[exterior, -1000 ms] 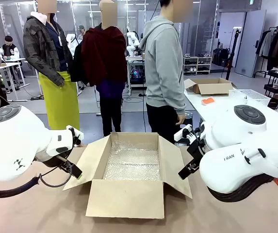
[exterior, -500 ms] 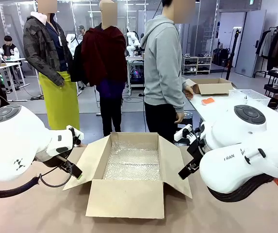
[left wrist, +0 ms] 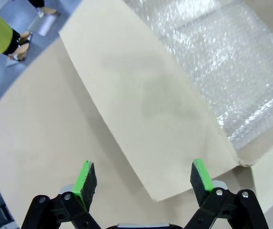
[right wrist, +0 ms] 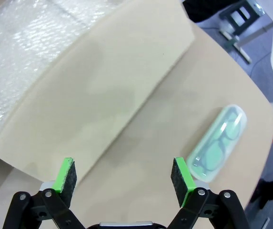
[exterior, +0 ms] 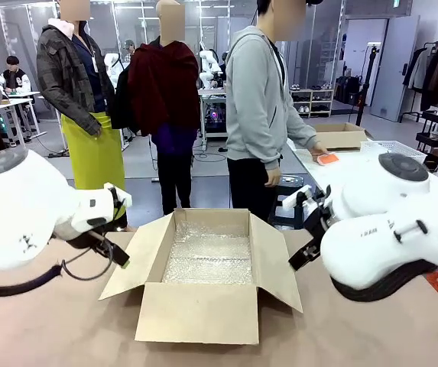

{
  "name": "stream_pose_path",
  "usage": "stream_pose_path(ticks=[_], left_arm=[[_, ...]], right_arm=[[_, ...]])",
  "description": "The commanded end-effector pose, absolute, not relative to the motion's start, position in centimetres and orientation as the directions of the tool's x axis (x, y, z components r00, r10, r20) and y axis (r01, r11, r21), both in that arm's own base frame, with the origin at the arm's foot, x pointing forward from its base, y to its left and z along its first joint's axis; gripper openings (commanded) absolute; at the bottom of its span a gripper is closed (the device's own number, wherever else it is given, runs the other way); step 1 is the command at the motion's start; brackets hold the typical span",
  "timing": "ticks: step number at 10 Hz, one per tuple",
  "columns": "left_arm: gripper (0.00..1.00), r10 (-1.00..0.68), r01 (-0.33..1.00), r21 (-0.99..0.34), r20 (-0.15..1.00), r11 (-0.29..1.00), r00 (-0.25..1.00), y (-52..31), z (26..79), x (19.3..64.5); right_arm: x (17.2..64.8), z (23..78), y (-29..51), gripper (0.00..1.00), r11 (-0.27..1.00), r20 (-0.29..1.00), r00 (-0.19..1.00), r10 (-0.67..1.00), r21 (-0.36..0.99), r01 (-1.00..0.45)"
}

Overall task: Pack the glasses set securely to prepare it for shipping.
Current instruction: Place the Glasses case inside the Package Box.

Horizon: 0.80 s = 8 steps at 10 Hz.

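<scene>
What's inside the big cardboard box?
The cardboard box is lined with bubble wrap. Anything beneath the wrap, or close behind the front wall, is hidden.

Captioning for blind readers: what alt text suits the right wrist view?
A mint green oblong glasses case lies on the tan table beside a cardboard box's open flap. The right gripper, jaws open, hangs above the flap.

Tally at the packing table
Two cardboard boxes, a near box (exterior: 203, 310) and a far box (exterior: 342, 138); one bubble wrap lining (exterior: 207, 260); one mint green glasses case (right wrist: 218, 143); two grippers, the left gripper (left wrist: 143, 179) and the right gripper (right wrist: 124, 176); one person (exterior: 261, 107).
</scene>
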<state>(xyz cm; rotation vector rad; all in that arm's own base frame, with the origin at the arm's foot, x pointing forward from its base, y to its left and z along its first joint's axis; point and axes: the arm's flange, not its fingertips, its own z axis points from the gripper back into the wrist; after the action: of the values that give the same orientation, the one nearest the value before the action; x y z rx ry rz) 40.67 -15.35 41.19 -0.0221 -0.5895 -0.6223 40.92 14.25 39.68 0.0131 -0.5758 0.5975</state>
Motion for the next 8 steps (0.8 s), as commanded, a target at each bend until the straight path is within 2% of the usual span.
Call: stream_pose_path(ticks=[1,4,8], left_arm=[[1.0,-0.585,0.614,0.143,0.526,0.776,0.617,-14.0,46.8,39.4],[1.0,-0.629,0.739,0.077,0.588,0.669,0.509,-13.0,54.1,36.9],[1.0,-0.656,0.827,0.073,0.649,0.557,0.384,-12.4,57.2,32.8]], right_arm=[[41.5,43.2,11.8,1.0,0.876,0.481,0.744,0.465,-0.129,-0.464],[43.8,47.2,7.5,1.0,0.957,0.44,0.856,0.271,-0.032,-0.287],[48.8,46.9,4.8,1.0,0.999,0.285,0.958,0.025,0.019,-0.032]])
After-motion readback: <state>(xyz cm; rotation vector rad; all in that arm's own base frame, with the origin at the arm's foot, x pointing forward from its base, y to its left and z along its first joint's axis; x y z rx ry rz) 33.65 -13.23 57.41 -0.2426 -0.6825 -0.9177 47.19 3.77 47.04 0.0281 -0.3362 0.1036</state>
